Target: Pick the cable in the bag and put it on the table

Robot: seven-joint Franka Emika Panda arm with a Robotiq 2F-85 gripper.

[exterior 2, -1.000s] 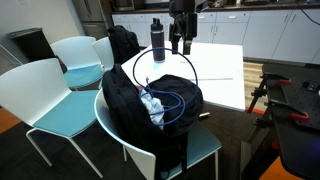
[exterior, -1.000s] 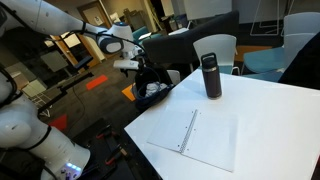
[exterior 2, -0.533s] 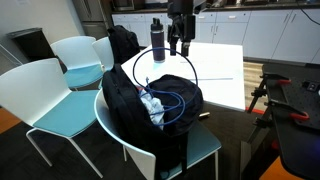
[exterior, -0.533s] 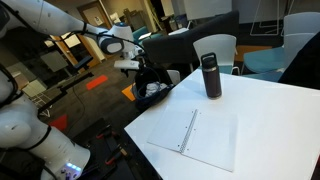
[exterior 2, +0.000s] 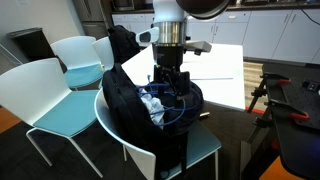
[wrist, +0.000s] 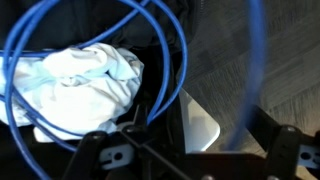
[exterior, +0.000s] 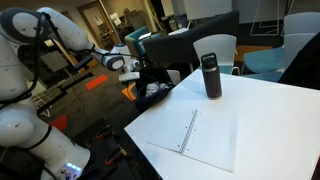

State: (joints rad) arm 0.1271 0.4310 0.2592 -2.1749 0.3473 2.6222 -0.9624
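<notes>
1. Gripper point(wrist: 195, 160): in the wrist view both fingers point(wrist: 105, 155) enter at the bottom edge, set wide apart. The jaws are open, with nothing clamped between them.
2. In an exterior view the gripper point(exterior 2: 170, 88) points straight down, its tips at the mouth of the bag point(exterior 2: 125, 115). Whether the tips touch anything inside cannot be told.
3. The arm point(exterior 2: 170, 35) stands vertical above the bag, in front of the table edge.
4. Cable point(wrist: 180, 65): blue, in several loose overlapping loops inside the bag, directly under the gripper. One blurred strand runs up the right side of the wrist view, near one finger; contact is unclear.
5. In an exterior view the cable point(exterior 2: 178, 108) lies in the open top of the bag, none of it on the table.
6. White cloth point(wrist: 75, 85): crumpled, inside the bag and ringed by the cable loops. It shows beside the gripper in an exterior view point(exterior 2: 153, 103).
7. The bag is black and sits on a teal-seated chair point(exterior 2: 205, 145) just beside the table point(exterior 2: 225, 65).
8. On the table point(exterior: 270, 120) a dark tumbler point(exterior: 210, 75) stands upright. A white spiral-bound paper pad point(exterior: 200, 138) lies flat, apart from the tumbler.
</notes>
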